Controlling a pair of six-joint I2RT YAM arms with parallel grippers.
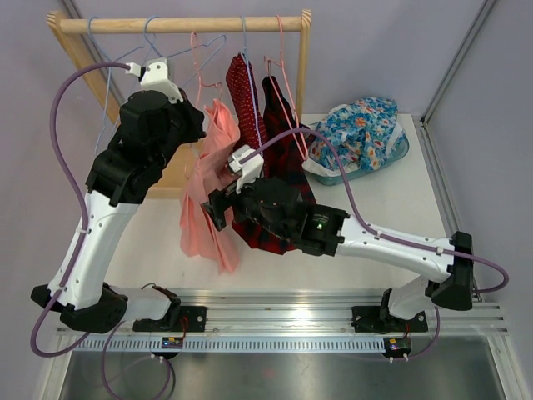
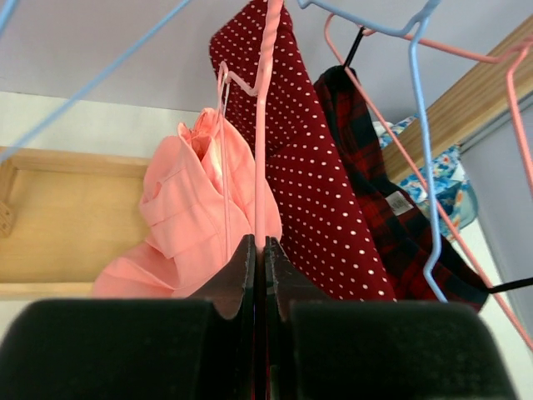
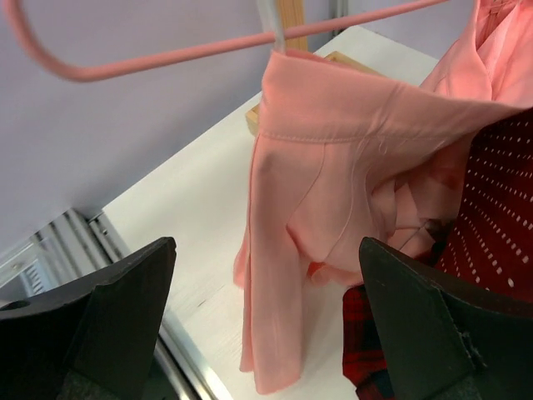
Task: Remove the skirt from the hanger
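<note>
Presently left pincer (image 2: 259, 250) clamps the pink hanger (image 2: 261, 125) wire; right pincer (image 3: 266, 254), wide, faces the skirt (image 3: 333, 167) hanging vertically at frame centre.

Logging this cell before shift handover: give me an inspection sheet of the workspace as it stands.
Surface: white table, wooden clothes rack standing on it.
Job's things: salmon-pink skirt hanging on pink wire hanger.
Clutter: red polka-dot garment, dark plaid garment, floral cloth in a tub.
Grippers: left gripper shut on the hanger wire; right gripper open, facing the skirt.
Cables: purple cables loop over both arms.
Surroundings: grey walls.
</note>
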